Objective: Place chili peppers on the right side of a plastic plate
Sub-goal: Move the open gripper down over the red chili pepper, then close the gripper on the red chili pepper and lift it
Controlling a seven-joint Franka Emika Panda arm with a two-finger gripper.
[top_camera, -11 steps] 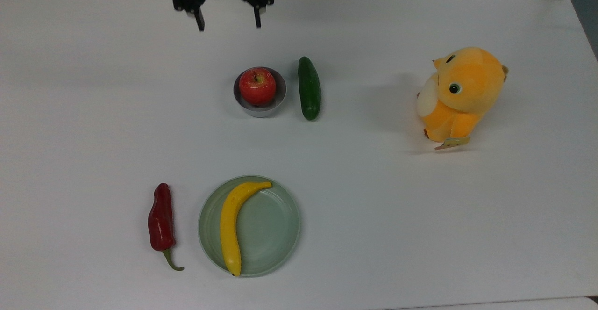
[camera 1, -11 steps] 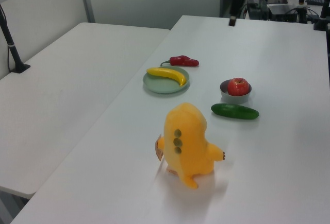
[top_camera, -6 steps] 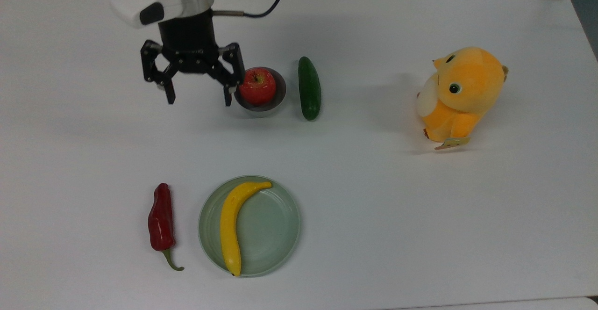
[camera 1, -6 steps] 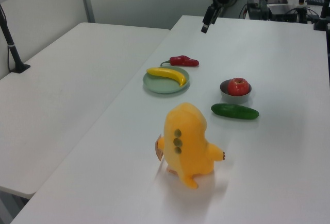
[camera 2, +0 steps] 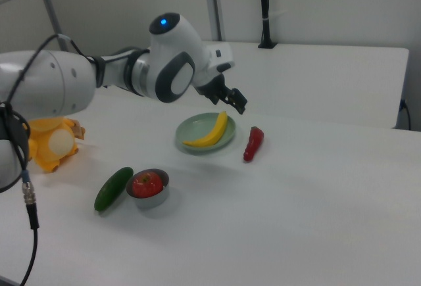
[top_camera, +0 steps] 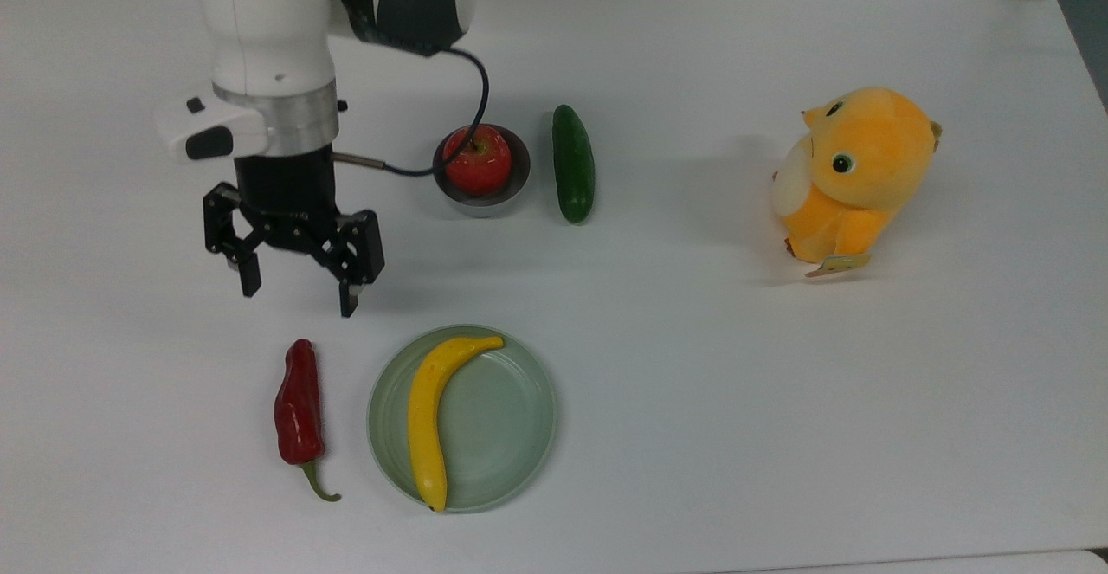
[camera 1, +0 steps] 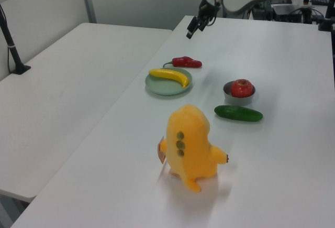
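The dark-red chili pepper (top_camera: 299, 405) lies flat on the white table, its green stem toward the top view's bottom edge. It sits just off the top view's left of the pale-green plastic plate (top_camera: 498, 418), apart from the rim. A yellow banana (top_camera: 426, 418) rests in the plate's left half. My gripper (top_camera: 299, 295) hangs open and empty over the table, a short way beyond the pepper's blunt tip. The left view has the gripper (camera 1: 192, 29) well above the pepper (camera 1: 187, 62) and plate (camera 1: 159, 85). In the right view the gripper (camera 2: 238, 102) is above the pepper (camera 2: 253, 143).
A red apple (top_camera: 476, 158) sits in a small grey metal bowl (top_camera: 485, 203), with a dark green cucumber (top_camera: 573, 163) beside it. An orange plush toy (top_camera: 853, 171) stands at the top view's right. The arm's cable runs across the apple.
The arm has swept from the table's far edge toward the pepper, passing the bowl's left in the top view. The fingers stayed open. Nothing on the table moved.
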